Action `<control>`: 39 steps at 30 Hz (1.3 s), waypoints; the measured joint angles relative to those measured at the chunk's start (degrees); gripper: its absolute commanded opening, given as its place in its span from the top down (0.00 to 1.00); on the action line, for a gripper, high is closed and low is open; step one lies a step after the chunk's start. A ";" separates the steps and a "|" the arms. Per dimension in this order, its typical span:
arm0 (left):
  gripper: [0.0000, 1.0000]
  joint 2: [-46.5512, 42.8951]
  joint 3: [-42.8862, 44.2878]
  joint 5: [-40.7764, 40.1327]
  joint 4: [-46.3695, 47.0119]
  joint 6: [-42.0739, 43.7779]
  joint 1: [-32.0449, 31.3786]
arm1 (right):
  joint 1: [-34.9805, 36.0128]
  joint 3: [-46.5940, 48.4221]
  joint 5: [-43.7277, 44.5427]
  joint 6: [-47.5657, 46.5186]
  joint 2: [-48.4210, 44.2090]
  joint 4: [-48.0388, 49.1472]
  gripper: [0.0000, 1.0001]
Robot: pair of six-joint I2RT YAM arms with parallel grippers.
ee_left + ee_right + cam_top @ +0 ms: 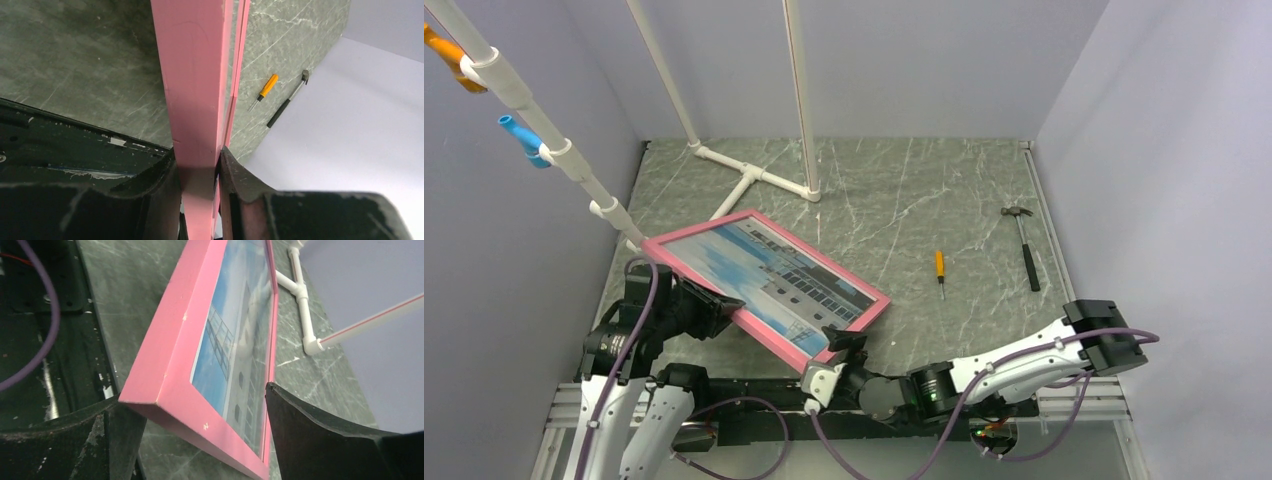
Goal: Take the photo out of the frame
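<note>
Inspection from the remote station. The frame (774, 338) is off the counter (904, 190) on its near side and tilted, pink front facing up. The photo (769, 275) sits inside it, sky and building showing.

The left hand (199, 170) is clamped on the frame's left edge, a finger pressed to each face of the pink moulding.

The right hand (192, 392) has its fingers spread wide around the frame's near corner. I note the corner lies between them, but I cannot confirm contact on either side.

Elsewhere on the counter I see a screwdriver (940, 272) and a hammer (1026, 245) to the right, well apart from the frame, and a white pipe stand (754, 175) behind it.
</note>
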 measured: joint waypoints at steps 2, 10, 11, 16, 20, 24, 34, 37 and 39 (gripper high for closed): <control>1.00 -0.17 0.02 -0.15 -0.20 -0.09 0.00 | 0.00 0.42 1.95 -0.61 2.34 1.03 0.21; 1.00 -1.53 0.07 -0.76 -1.16 -0.90 -0.07 | -0.59 1.75 7.10 -2.67 7.63 4.96 0.53; 0.98 -1.62 0.07 -0.68 -0.83 -1.25 -0.07 | -0.59 1.81 6.93 -2.67 7.63 4.92 0.62; 0.55 -2.62 0.09 0.24 2.01 -2.93 -0.07 | -0.66 2.34 7.82 -8.76 7.48 3.45 0.81; 0.12 -3.74 0.09 0.42 2.67 -2.14 -0.11 | -2.27 2.45 6.16 -7.37 4.96 1.84 0.93; 0.01 -4.61 1.03 0.24 3.39 -0.26 -0.11 | -6.34 2.47 1.51 -4.52 -0.76 -1.77 1.00; 0.01 -7.93 12.22 -5.90 0.98 8.81 -0.11 | -20.04 2.27 -12.76 4.13 -15.21 -9.86 1.00; 0.00 -9.38 16.28 -9.88 -0.55 11.74 -0.11 | -24.44 2.16 -17.55 6.34 -18.23 -11.65 1.00; 0.01 -10.54 18.03 -12.02 -1.01 13.29 -0.11 | -27.39 2.16 -20.57 7.74 -19.41 -12.15 1.00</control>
